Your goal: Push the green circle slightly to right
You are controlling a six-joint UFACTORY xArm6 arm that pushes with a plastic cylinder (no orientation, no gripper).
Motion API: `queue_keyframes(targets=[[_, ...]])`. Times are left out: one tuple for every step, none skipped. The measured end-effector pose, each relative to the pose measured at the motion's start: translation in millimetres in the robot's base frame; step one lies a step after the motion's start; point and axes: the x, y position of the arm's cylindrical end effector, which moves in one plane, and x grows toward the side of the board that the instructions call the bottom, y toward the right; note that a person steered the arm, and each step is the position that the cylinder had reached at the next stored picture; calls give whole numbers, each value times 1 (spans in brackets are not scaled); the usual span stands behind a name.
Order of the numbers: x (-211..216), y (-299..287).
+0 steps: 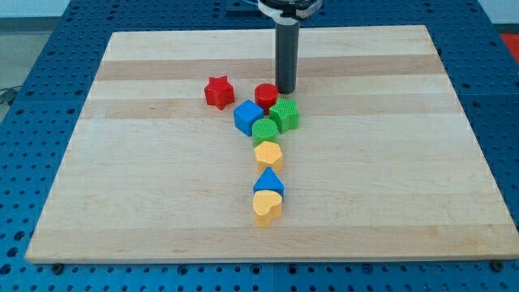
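The green circle (264, 130) lies near the board's middle. It touches the blue cube (248, 118) at its upper left and the green star (285, 114) at its upper right. The yellow hexagon (268, 154) sits just below it. My tip (285, 89) stands at the view's top of the cluster, just right of the red circle (266, 96) and just above the green star. The tip is about two block widths above the green circle and does not touch it.
A red star (218, 92) lies left of the red circle. A blue triangle (269, 182) and a yellow heart (267, 207) touch each other in a column below the yellow hexagon. The wooden board (146, 203) rests on a blue perforated table.
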Motion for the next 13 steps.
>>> queue_keyframes(targets=[[-2, 9], [3, 16], [28, 41], [43, 41], [55, 52], [56, 52], [56, 46], [56, 25], [56, 5], [56, -13], [56, -30], [56, -46], [56, -69]])
